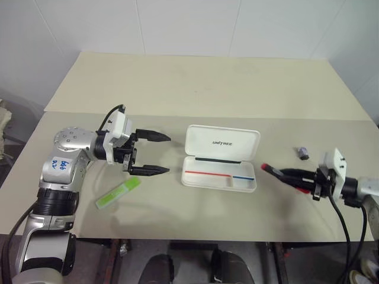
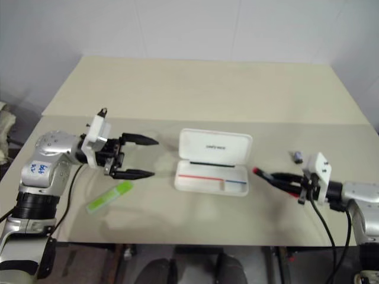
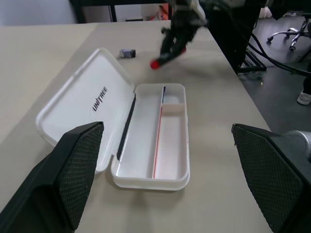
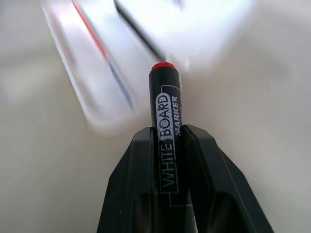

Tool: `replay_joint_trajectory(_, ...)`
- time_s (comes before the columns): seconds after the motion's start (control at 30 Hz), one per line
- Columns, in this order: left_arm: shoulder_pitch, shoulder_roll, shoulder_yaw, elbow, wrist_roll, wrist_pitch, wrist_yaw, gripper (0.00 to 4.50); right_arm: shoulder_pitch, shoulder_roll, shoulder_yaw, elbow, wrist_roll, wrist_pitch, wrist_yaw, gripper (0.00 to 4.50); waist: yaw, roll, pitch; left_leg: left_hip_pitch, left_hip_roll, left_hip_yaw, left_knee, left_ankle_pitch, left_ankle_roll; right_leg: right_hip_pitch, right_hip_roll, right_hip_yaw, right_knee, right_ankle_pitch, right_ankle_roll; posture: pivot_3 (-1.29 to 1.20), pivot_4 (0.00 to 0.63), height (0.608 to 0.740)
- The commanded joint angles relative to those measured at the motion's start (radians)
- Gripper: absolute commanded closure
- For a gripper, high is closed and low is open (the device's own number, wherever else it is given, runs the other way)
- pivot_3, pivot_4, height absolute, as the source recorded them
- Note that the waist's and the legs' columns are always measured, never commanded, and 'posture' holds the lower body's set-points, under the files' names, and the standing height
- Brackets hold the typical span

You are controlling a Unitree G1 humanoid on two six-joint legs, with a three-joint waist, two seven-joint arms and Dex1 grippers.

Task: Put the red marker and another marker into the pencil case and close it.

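While my right gripper (image 1: 283,174) clamps the red marker (image 1: 273,171) just right of the open pencil case (image 1: 220,158), my left gripper (image 1: 155,154) gapes left of it, above the green marker (image 1: 118,193).

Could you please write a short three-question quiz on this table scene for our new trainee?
1. True or false: the pencil case lies open on the table.
2. What does the right hand hold?
   A. a green highlighter
   B. a red marker
   C. nothing
3. Which hand is nearer the green highlighter, and is it open or shut?

Key:
1. True; its lid is folded back.
2. B; the fingers are closed on the red marker, whose red end points toward the case.
3. The left hand, open, above the highlighter and not touching it.
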Motion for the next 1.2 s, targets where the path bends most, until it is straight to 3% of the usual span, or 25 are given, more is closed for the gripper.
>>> replay_joint_trajectory(0.03, 0.020, 0.014, 0.011, 0.006, 0.012, -0.038, 0.008, 0.00, -0.059, 0.018, 0.035, -0.145, 0.057, 0.073, -0.026, 3.95, 0.000, 0.000, 0.000, 0.000, 0.000, 0.000, 0.000, 0.000, 0.000, 0.000, 0.000, 0.000, 0.000, 0.000, 0.000, 0.00, 0.150, 0.740)
replay_joint_trajectory(0.23, 0.042, 0.014, 0.008, 0.008, 0.017, -0.046, 0.027, 0.00, -0.169, 0.102, 0.174, -0.207, 0.039, 0.132, -0.054, 3.95, 0.005, 0.000, 0.000, -0.001, -0.001, -0.001, 0.000, 0.000, 0.000, 0.000, 0.000, -0.001, 0.000, 0.000, 0.000, 0.00, 0.150, 0.740)
replay_joint_trajectory(0.5, 0.065, 0.004, -0.001, -0.020, 0.017, -0.041, 0.073, 0.00, -0.332, 0.259, 0.371, 0.042, -0.156, -0.065, -0.037, 3.95, -0.002, 0.000, 0.000, -0.001, -0.001, -0.001, -0.001, 0.000, 0.000, -0.002, 0.000, -0.001, 0.001, 0.000, 0.000, 0.00, 0.150, 0.740)
replay_joint_trajectory(0.83, 0.121, 0.007, 0.010, -0.088, 0.000, -0.022, 0.120, 0.00, -0.392, 0.295, 0.409, 0.174, -0.245, -0.212, -0.018, 3.95, -0.002, 0.000, 0.000, -0.002, -0.001, -0.001, -0.001, 0.000, 0.000, -0.002, 0.000, -0.001, 0.001, 0.000, 0.000, 0.00, 0.150, 0.740)
replay_joint_trajectory(0.87, 0.125, 0.006, 0.010, -0.093, -0.001, -0.020, 0.124, 0.00, -0.394, 0.295, 0.409, 0.173, -0.247, -0.229, -0.016, 3.22, -0.002, 0.000, 0.000, -0.002, -0.001, -0.001, -0.001, 0.000, 0.000, -0.002, -0.001, -0.001, 0.001, 0.000, 0.000, 0.00, 0.150, 0.740)
replay_joint_trajectory(1.13, 0.134, 0.003, 0.006, -0.107, -0.006, -0.016, 0.136, 0.00, -0.402, 0.312, 0.385, 0.093, -0.192, -0.193, -0.017, 0.28, -0.010, 0.000, 0.000, -0.001, -0.001, -0.001, -0.001, 0.000, 0.000, -0.002, 0.000, -0.001, 0.001, 0.000, 0.000, 0.00, 0.150, 0.740)
replay_joint_trajectory(1.2, 0.136, 0.002, 0.005, -0.110, -0.007, -0.014, 0.137, 0.00, -0.391, 0.319, 0.367, 0.029, -0.133, -0.134, -0.017, 0.04, -0.011, 0.000, 0.000, -0.001, -0.001, -0.001, -0.001, 0.000, 0.000, -0.002, 0.000, -0.001, 0.001, 0.000, 0.000, 0.00, 0.150, 0.740)
